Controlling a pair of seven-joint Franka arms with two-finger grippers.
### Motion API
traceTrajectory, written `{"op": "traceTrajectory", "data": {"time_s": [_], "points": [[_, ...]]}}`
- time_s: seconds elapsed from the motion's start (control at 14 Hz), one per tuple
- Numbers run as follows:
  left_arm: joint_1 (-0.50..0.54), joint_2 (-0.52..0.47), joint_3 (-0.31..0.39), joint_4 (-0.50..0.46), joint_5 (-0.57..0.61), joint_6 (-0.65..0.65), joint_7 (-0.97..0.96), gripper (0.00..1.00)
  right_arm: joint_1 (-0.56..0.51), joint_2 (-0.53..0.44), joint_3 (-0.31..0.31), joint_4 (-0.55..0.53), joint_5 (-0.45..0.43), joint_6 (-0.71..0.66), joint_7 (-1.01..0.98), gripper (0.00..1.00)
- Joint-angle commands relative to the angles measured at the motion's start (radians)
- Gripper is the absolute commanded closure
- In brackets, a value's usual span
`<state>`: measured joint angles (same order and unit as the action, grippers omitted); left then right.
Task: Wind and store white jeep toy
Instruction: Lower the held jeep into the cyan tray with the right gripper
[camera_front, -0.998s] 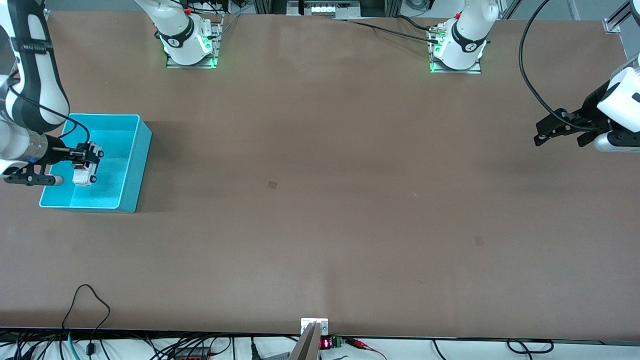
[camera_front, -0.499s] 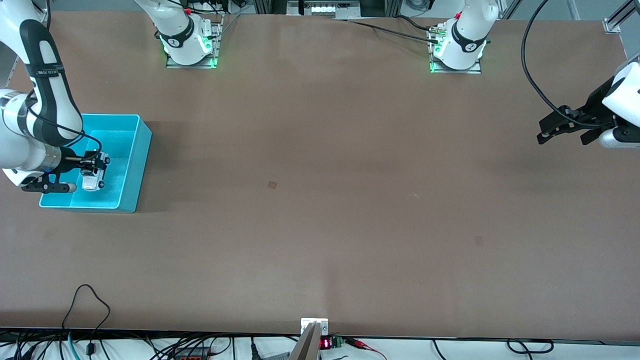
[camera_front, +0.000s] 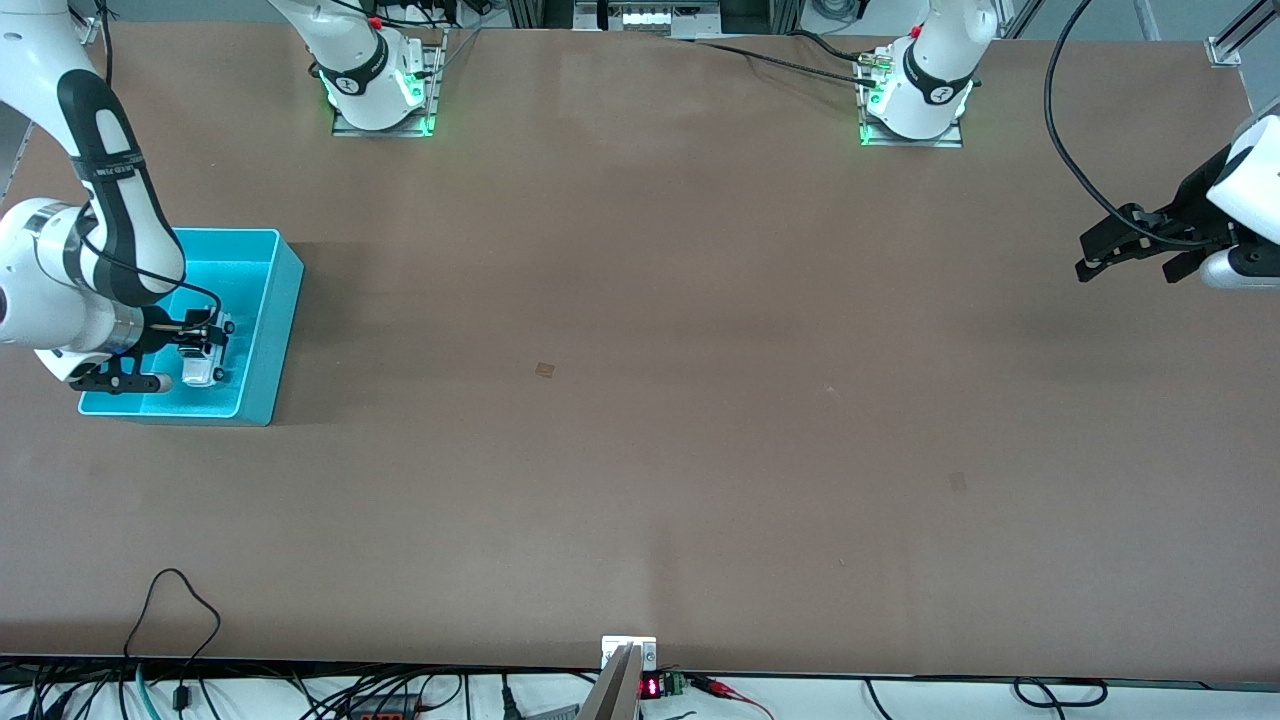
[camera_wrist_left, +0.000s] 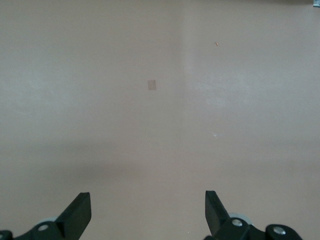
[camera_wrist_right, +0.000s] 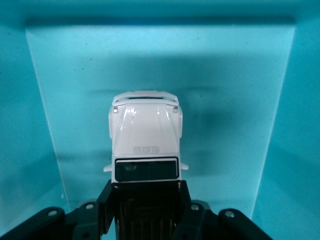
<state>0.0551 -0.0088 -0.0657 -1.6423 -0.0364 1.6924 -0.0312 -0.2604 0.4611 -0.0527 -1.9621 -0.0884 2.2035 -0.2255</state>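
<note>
Right wrist view: right gripper (camera_wrist_right: 145, 200) fingers clench the white jeep toy (camera_wrist_right: 145, 145) inside the cyan bin (camera_wrist_right: 280, 125); left gripper (camera_wrist_left: 147, 212) waits, fingers spread, over the desk (camera_wrist_left: 160, 100).

right gripper (camera_wrist_right: 145, 200) clamped on small boxy white jeep toy (camera_wrist_right: 145, 142), inside cyan plastic bin (camera_wrist_right: 45, 125), hood pointing at bin wall

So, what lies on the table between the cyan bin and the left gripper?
Nothing stands there: in the front view the brown table is bare from the cyan bin to under the open left gripper, apart from small marks.
</note>
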Motion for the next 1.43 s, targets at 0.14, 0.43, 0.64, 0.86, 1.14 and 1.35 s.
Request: {"op": "traceTrajectory", "data": {"time_s": [0.14,0.43,0.64,0.86,1.14,1.35], "points": [[0.008,-0.028,0.0,-0.027,-0.005,-0.002,0.01,0.0,-0.026,0.014,0.022,0.003,-0.019,0.022,-0.009,0.89],[0.008,-0.028,-0.002,-0.028,-0.005,-0.002,0.01,0.0,-0.026,0.021,0.022,0.003,-0.019,0.022,0.001,0.87],[0.008,-0.028,0.0,-0.027,-0.005,0.0,0.011,0.0,-0.026,0.019,0.022,-0.001,-0.017,0.021,0.003,0.88],[0.008,-0.028,0.0,-0.027,-0.005,0.0,0.01,0.0,-0.025,0.001,0.025,-0.018,-0.016,0.009,0.006,0.89],[0.008,-0.028,-0.002,-0.027,-0.005,0.0,0.01,0.0,-0.025,-0.013,0.033,-0.024,-0.007,-0.042,0.006,0.89],[0.008,-0.028,-0.002,-0.027,-0.005,0.0,0.01,0.0,-0.025,-0.012,0.036,-0.024,-0.007,-0.041,0.008,0.89]]}}
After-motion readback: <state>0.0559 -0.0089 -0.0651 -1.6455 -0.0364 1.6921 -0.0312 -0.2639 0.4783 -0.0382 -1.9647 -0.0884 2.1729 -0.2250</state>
